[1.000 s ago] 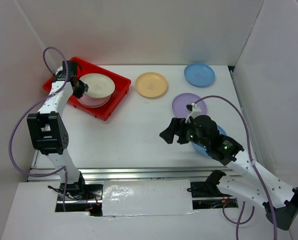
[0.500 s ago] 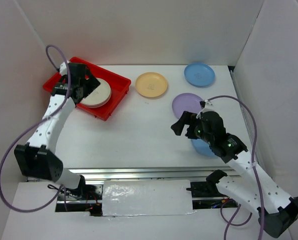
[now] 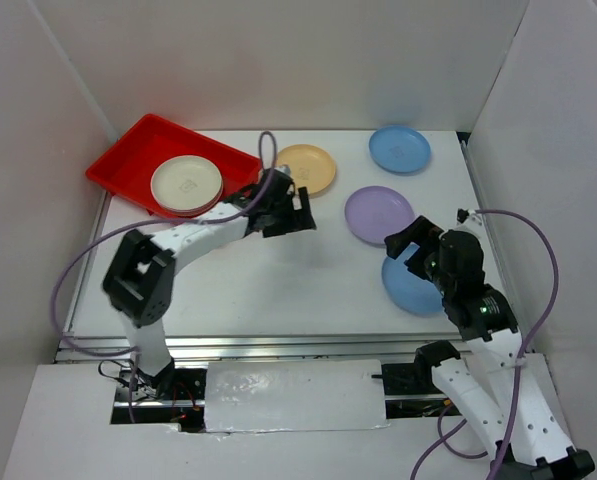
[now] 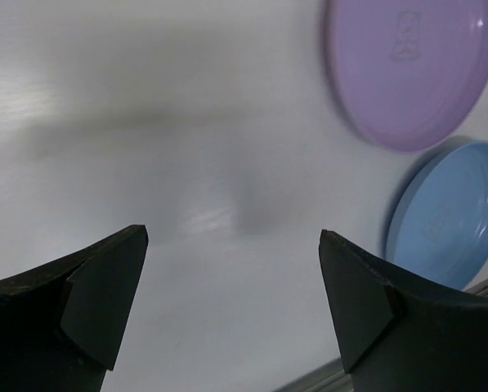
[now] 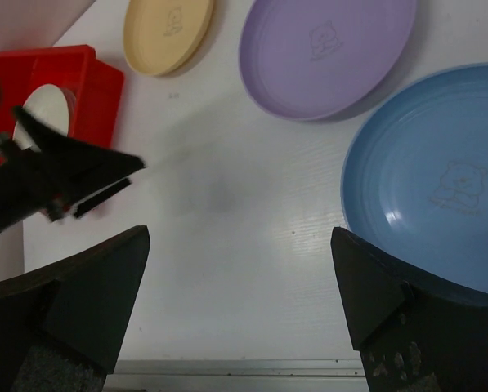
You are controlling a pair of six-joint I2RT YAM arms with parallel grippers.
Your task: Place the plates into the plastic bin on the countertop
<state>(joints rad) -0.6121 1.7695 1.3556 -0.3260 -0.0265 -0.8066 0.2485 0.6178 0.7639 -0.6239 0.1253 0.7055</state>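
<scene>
Since half a second ago the left arm point(image 3: 198, 235) has swung out of the red bin point(image 3: 128, 155) to the middle of the countertop point(image 3: 278, 290), and the right arm point(image 3: 478, 305) has drawn back toward the right side. The white countertop carries everything. The red bin sits at its far left corner, and a cream plate point(image 3: 186, 183) lies flat inside it, uppermost; whether others lie beneath it cannot be told. Four plates lie outside the bin on the top. A near blue plate point(image 3: 408, 292) is partly hidden under the right arm. A purple plate point(image 3: 376, 212) lies just beyond it, and it is unclear whether their rims touch. An orange-yellow plate point(image 3: 308, 168) lies just right of the bin, and a far blue plate point(image 3: 399, 148) lies at the far right. The left gripper point(image 3: 300, 212) hovers just on the near side of the orange-yellow plate, fingers spread wide with nothing between them. The right gripper point(image 3: 403, 240) hangs where the purple and near blue plates meet, likewise spread and empty
</scene>
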